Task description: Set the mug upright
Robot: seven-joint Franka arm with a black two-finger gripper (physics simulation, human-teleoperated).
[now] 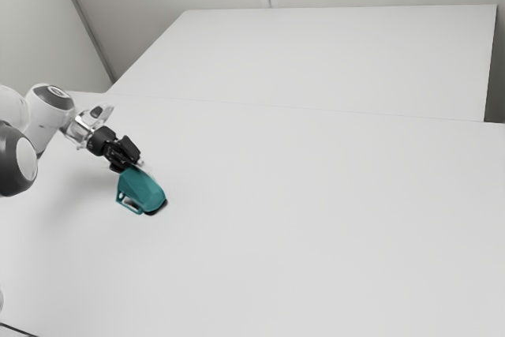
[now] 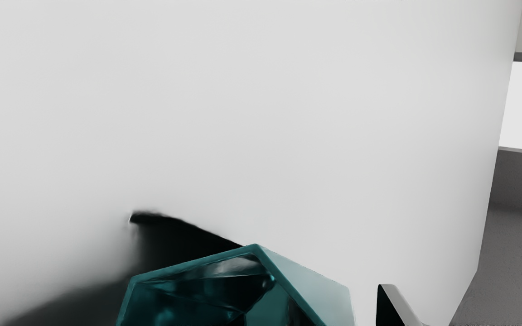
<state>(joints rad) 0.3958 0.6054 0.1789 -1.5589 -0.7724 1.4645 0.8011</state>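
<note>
The black gripper [image 1: 129,162] is at the exterior view's left, angled down toward the teal mug [image 1: 142,190]. The mug is tipped over, its mouth end toward the gripper, base toward the exterior view's lower right and handle at its lower left. In the wrist view the faceted mouth of the mug [image 2: 218,290] opens toward my hand. One finger [image 2: 394,308] stands beside the mug's outer wall, with a strip of table between them. The gripper looks open; the mug hides its other fingertip.
The white table [image 1: 316,211] extends across the exterior view, with another pale surface [image 1: 339,57] behind it. A dark shadow [image 2: 166,240] lies beside the mug. The table's edge runs down past the finger in the wrist view, with grey floor [image 2: 514,262] beyond.
</note>
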